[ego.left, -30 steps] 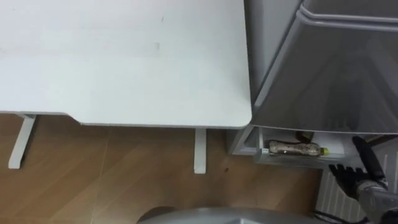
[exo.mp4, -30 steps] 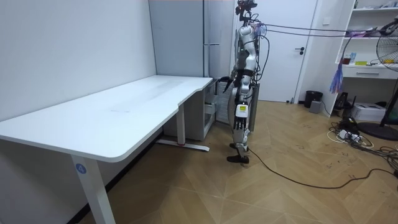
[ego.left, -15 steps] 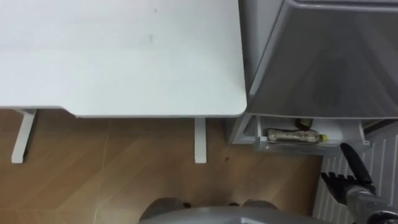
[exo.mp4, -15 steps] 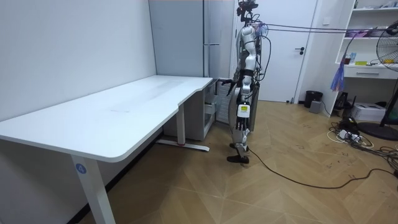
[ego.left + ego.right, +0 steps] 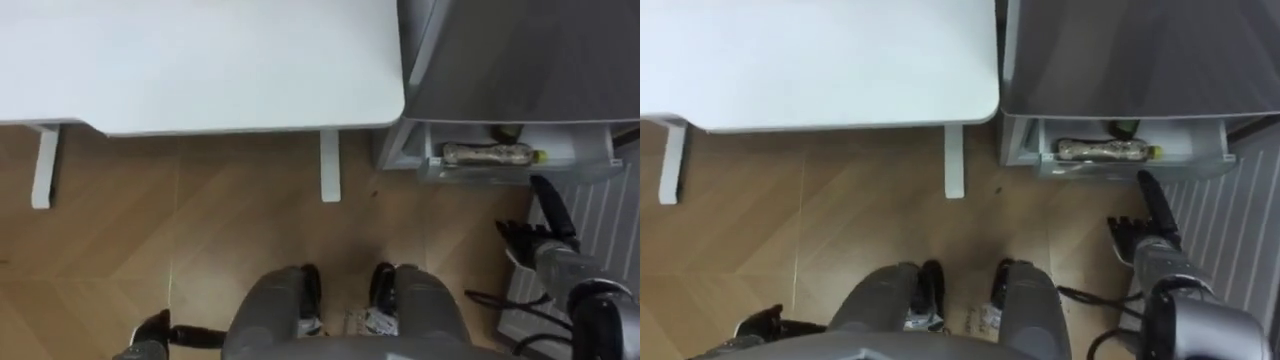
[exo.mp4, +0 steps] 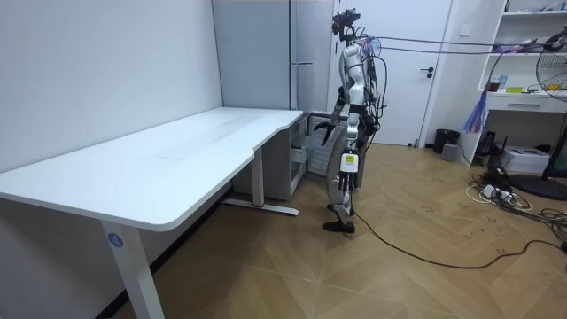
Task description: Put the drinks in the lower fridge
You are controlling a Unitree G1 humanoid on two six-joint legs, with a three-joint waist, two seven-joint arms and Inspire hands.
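Bottle [image 5: 487,154] lies in open fridge drawer [image 5: 592,166], far right. My right hand [image 5: 545,250] near it, fingers straight, empty; left hand [image 5: 150,337] near left, state unreadable. Remaining, I judge: shut drawer.

The space is an office-type room with some household fittings. A long white desk [image 6: 177,151] on metal legs runs along the plain wall at the left of the room view. A tall grey fridge [image 6: 257,53] stands in the far corner at upper centre, next to a white door [image 6: 416,97]. At the upper right, white shelving [image 6: 527,103] holds assorted items, with a pedestal fan [image 6: 556,84] in front of it. Loose cables [image 6: 496,190] lie on the herringbone wood floor [image 6: 399,266] at the right.
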